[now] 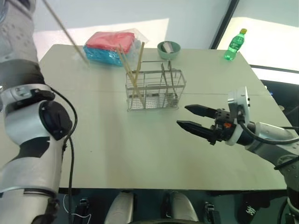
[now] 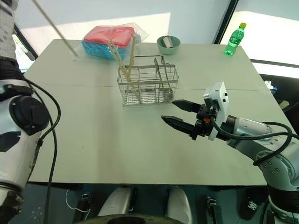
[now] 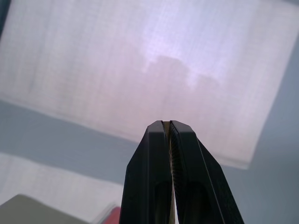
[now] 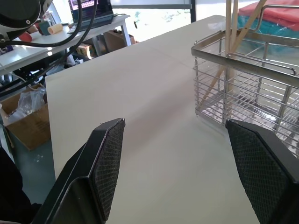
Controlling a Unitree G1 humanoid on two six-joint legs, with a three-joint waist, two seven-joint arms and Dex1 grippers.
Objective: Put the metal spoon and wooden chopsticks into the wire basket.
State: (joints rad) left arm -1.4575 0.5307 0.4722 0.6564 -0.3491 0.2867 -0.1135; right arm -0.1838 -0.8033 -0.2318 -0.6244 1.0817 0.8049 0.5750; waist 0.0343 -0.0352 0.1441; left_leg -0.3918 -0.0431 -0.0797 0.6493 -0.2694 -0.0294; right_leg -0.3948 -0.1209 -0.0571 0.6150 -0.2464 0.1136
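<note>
Gripper on the left (image 3: 167,140) is raised high above the table's far left corner, its two black ribbed fingers pressed together on a thin pale sliver; in the head views one wooden chopstick (image 1: 65,31) slants down from the top left edge of the picture toward that corner, so this gripper is clenched on it. Its grey and white arm fills the left side of the head views.

Over the near right part of the table (image 1: 140,154), the right gripper (image 1: 187,115) lies level, pointing left toward the wire basket (image 1: 154,91) but apart from it. Its jaws stand wide apart with nothing between them, and the textured black pads (image 4: 110,163) frame bare tabletop with the basket's corner just beyond.

That table is a broad, pale, matte slab with rounded corners. Behind the basket lies a soft pack (image 1: 112,46) of pink and blue cloths in clear wrap.

Silver wire mesh forms the upright rectangular basket, which stands a little beyond mid-table, with dividers and a wire loop handle. Several wooden chopsticks (image 1: 132,74), straight and pale tan, lean in its left compartment and stick out well above the rim. A thin metal piece stands in a right-hand compartment; I cannot tell whether it is the metal spoon.

Further back stand a small green bowl (image 1: 168,50) and, near the far right corner, a green plastic bottle (image 1: 235,45).
</note>
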